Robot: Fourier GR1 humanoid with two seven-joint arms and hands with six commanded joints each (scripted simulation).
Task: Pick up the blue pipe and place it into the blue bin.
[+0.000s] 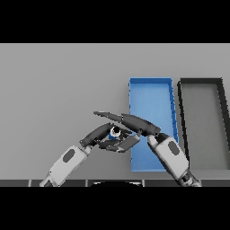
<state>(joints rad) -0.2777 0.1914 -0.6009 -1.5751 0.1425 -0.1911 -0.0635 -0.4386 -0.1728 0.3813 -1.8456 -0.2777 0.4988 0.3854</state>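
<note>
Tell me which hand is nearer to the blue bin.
Right. The right hand overlaps the blue bin's left wall, its fingers reaching left past it. The left hand sits further left of the bin, curled beside the blue pipe.

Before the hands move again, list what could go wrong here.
1. The blue pipe is nearly hidden between the left hand and right hand, so the grip looks uncertain; it may slip out.
2. The hands crowd the blue bin at its left wall; a sideways carry might clip it.
</note>
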